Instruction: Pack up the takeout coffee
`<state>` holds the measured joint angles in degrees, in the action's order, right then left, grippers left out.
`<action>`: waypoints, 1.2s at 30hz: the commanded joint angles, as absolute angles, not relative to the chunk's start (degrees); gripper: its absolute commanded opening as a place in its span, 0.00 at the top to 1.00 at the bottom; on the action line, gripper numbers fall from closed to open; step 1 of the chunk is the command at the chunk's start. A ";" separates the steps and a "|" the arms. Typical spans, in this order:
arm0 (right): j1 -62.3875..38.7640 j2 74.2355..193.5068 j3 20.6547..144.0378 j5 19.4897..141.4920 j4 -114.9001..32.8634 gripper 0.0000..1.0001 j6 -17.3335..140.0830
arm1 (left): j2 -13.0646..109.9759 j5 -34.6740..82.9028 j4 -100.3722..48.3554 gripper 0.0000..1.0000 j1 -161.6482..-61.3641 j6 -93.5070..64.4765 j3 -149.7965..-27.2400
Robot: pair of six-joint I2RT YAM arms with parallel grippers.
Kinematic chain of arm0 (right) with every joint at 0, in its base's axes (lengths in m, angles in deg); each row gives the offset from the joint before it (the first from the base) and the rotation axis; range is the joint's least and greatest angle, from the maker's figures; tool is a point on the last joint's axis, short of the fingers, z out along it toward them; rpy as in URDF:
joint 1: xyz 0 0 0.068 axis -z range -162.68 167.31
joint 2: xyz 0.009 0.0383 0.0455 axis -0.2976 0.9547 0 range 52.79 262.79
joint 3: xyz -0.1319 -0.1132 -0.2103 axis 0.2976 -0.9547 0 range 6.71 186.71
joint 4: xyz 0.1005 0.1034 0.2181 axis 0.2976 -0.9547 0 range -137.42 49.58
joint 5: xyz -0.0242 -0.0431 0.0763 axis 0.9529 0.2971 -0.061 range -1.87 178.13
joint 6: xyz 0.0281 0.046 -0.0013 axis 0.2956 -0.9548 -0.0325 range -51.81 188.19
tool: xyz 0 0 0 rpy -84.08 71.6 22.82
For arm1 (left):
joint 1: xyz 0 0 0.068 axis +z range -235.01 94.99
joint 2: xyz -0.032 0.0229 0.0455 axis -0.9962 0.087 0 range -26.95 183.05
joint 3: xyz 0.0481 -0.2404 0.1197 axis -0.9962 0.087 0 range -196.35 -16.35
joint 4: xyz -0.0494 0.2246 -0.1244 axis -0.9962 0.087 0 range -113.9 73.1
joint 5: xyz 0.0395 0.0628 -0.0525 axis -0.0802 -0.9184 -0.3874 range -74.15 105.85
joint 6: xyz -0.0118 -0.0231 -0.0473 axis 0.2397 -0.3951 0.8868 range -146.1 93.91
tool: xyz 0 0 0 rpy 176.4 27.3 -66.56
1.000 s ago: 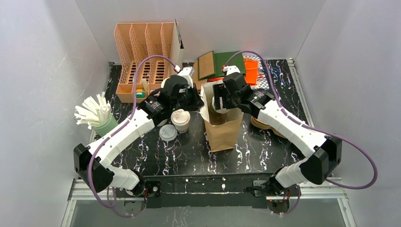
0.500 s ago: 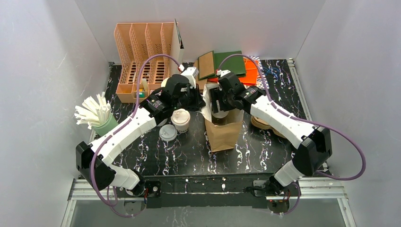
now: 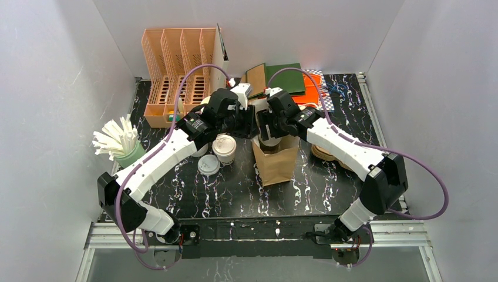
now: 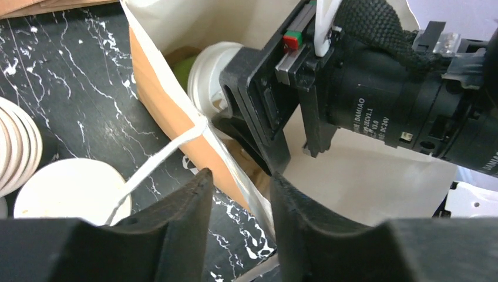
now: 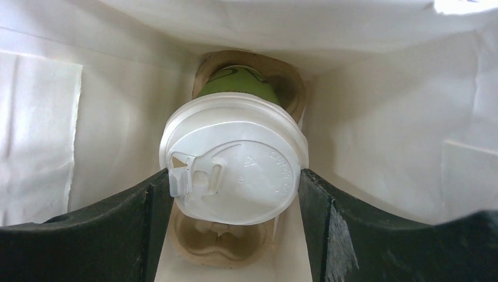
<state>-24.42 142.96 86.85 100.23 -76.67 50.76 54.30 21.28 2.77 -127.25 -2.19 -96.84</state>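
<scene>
Nearest the arm bases, a loose flat lid [image 3: 208,165] lay on the table. Just behind it stood a capped cup [image 3: 224,148], upright, outside the bag and held by neither arm; this one was judged not yet packed.

To its right stood the brown paper bag [image 3: 276,167], upright with its mouth open. The left gripper [image 4: 238,179] sat astride the bag's near rim, its jaws a little apart with the paper edge and the cord handle running between them. The gap looked wider than the paper, so no firm pinch was evident.

The right gripper [image 5: 233,176] reached down inside the bag, its fingers pressed against both sides of the white lid of the green-walled cup [image 5: 238,82]. It was gripping that cup over a pulp carrier [image 5: 223,238] on the bag floor. Whether the cup's base had seated in a socket could not be told.

Beyond the bag, an orange file rack [image 3: 176,64] stood at the back.

Assessment: one cup inside but not released, one outside, roughly halfway
</scene>
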 commanded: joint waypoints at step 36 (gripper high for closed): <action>-21.04 139.92 98.06 92.75 -109.93 0.65 46.14 | 58.89 28.39 16.93 1.00 -131.35 -10.75 -106.14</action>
<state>-22.26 143.29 100.21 93.21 -107.99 46.96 58.56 25.94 14.79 -131.07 -9.12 -104.90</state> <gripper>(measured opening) 0.774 0.009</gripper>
